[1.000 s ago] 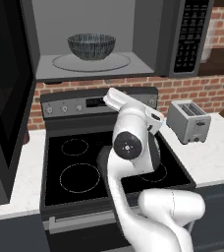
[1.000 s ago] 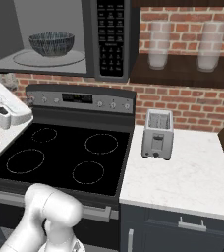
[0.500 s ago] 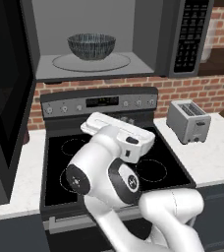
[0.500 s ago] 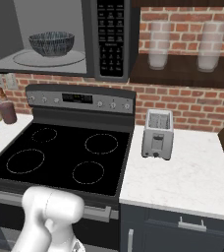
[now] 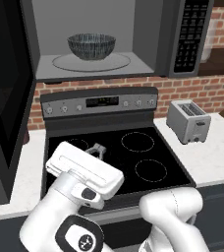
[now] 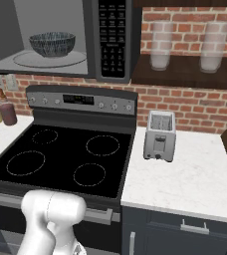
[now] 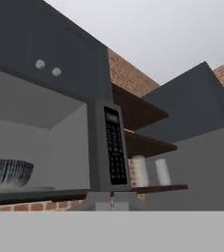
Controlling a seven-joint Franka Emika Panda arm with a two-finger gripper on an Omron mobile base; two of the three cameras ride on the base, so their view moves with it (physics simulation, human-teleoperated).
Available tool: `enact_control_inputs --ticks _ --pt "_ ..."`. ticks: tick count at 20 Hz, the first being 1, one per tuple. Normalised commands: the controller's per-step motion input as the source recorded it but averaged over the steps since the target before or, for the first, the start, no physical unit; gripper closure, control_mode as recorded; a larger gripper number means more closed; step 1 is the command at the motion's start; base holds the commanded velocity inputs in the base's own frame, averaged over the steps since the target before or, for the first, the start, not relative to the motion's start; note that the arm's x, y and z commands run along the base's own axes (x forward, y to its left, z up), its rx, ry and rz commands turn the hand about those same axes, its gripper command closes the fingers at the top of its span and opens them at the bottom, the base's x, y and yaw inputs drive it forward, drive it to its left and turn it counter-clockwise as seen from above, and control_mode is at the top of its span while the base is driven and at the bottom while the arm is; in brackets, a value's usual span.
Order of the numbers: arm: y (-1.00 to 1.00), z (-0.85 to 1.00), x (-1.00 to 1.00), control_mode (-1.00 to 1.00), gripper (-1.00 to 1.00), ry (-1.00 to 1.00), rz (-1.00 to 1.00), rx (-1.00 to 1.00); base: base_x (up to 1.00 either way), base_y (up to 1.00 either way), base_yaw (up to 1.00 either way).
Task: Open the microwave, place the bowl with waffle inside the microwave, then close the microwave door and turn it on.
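The microwave [image 5: 190,37] hangs over the stove with its door [image 5: 3,98] swung wide open to the left. Inside, the striped dark bowl [image 5: 91,46] [image 6: 52,44] stands on the glass turntable [image 5: 119,62]. The waffle is hidden below the bowl's rim. My gripper [image 5: 98,149] is low over the stove's front left, well beneath the microwave, with its fingers shut and nothing between them. The hand view looks up at the bowl [image 7: 6,173] and the keypad [image 7: 113,147].
The black stove top [image 5: 133,147] [image 6: 60,154] lies below. A silver toaster [image 5: 186,121] [image 6: 159,134] sits on the right counter. Yellow and mauve jars [image 6: 0,112] stand to the left of the stove. Two glasses [image 6: 160,47] rest on a wall shelf.
My arm has folded down and to the left, from upright before the microwave to low over the stove's front. The bowl has stayed on the turntable.
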Motion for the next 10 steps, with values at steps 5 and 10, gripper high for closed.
enact_control_inputs --ticks 5,10 --pt "0.84 0.00 -0.27 -1.00 1.00 -0.43 -0.06 -0.19 0.00 0.00 0.00" --pt "0.80 0.00 -0.14 -1.00 1.00 -0.46 -0.04 -0.15 0.00 0.00 0.00"
